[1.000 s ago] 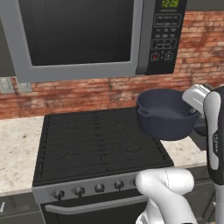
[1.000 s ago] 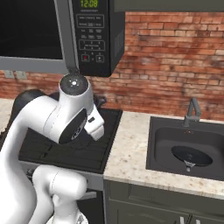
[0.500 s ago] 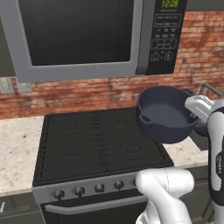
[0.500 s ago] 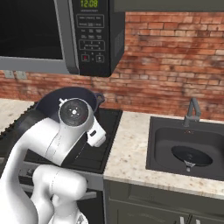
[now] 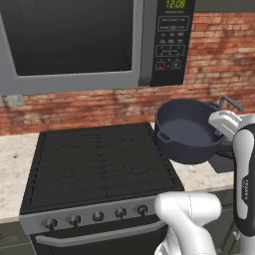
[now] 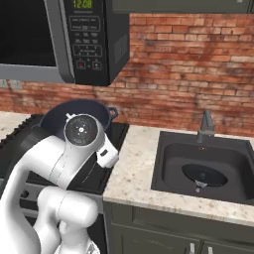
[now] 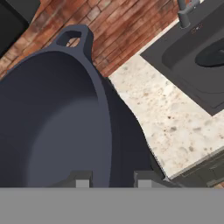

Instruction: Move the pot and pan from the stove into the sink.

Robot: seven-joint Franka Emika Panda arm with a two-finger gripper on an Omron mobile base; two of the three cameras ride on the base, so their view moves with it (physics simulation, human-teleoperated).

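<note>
The deep blue-grey pot (image 5: 187, 132) hangs in the air over the right edge of the stove (image 5: 94, 159), its mouth tipped toward the left base camera. My gripper (image 7: 109, 179) is shut on the pot's (image 7: 52, 118) near rim, one finger inside and one outside. In the right base view the pot (image 6: 87, 111) shows behind my arm. The sink (image 6: 168, 168) lies to the right across a strip of stone counter. A round dark shallow shape on its floor looks like the pan (image 6: 201, 173).
A microwave (image 5: 74, 40) hangs low over the stove's grates. The angular faucet (image 6: 206, 124) stands at the back of the sink against the brick wall. Speckled counter (image 6: 134, 168) separates stove and sink.
My arm's elbow has swung down and forward, uncovering the pot in the right base view. The pot has tipped a little and hardly shifted, still in my grip.
</note>
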